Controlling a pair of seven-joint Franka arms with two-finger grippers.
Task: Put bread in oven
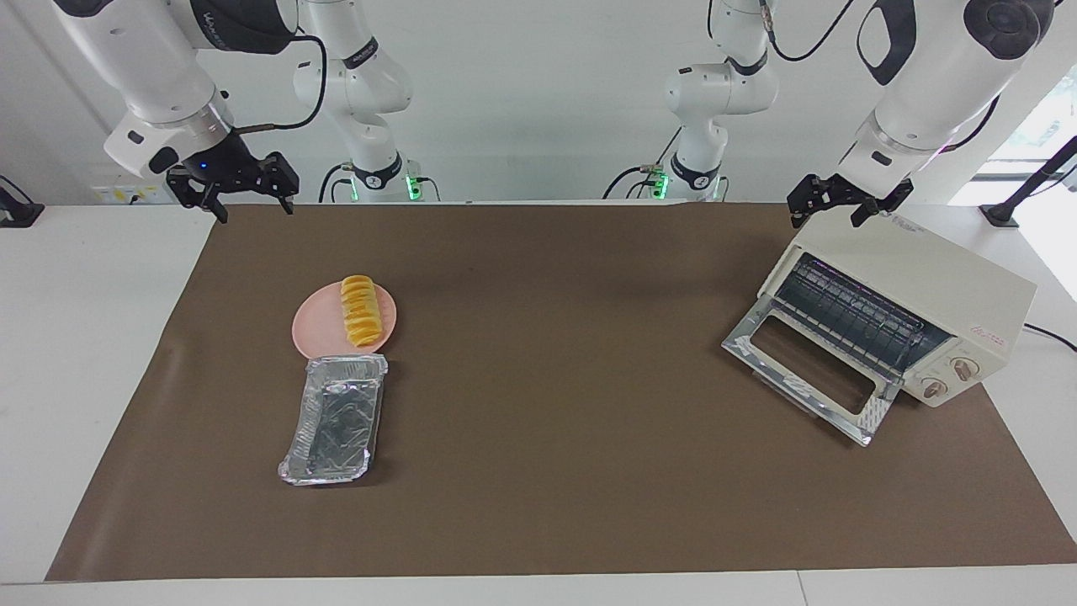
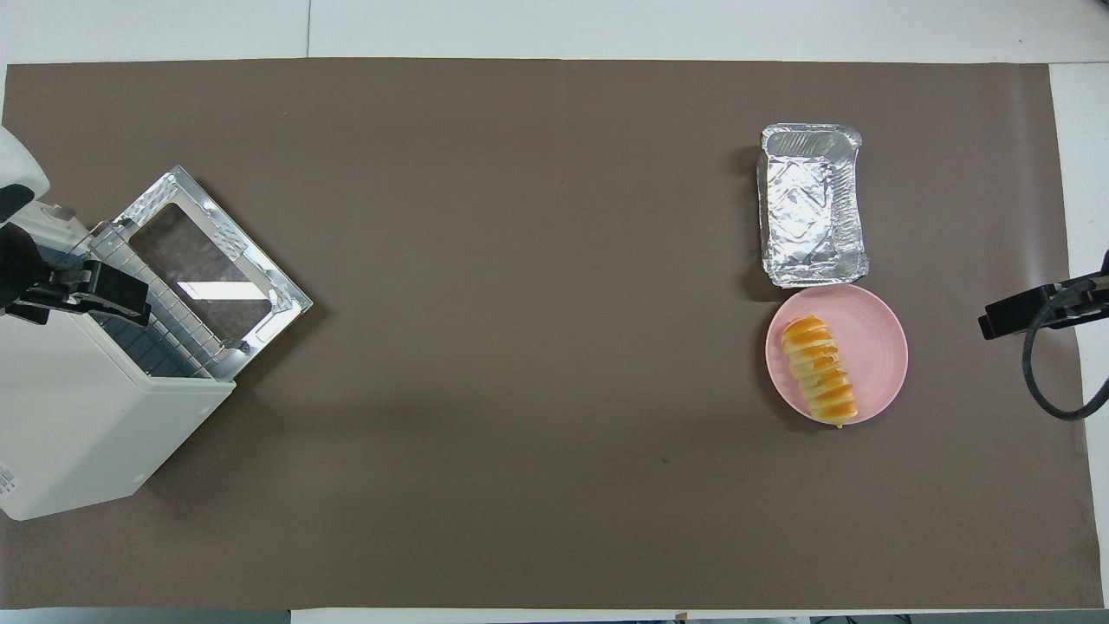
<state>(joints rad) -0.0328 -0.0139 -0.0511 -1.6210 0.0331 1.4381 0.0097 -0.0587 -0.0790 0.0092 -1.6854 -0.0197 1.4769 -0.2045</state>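
Observation:
The bread (image 1: 360, 311) (image 2: 819, 371), a ridged yellow-orange loaf, lies on a round pink plate (image 1: 313, 330) (image 2: 877, 336) toward the right arm's end of the table. At the left arm's end stands the cream-white oven (image 1: 942, 278) (image 2: 78, 433). Its glass door (image 1: 803, 370) (image 2: 204, 260) is dropped open and the wire rack shows inside. My left gripper (image 1: 826, 217) (image 2: 82, 299) hangs open over the oven's top with nothing in it. Over the mat's edge at the right arm's end, my right gripper (image 1: 252, 209) is raised, open and empty, well apart from the bread.
A crinkled silver foil tray (image 1: 335, 418) (image 2: 812, 204) lies empty right beside the plate, farther from the robots. A brown mat (image 1: 555, 471) covers the table. The oven's two knobs (image 1: 951, 379) face the table's middle.

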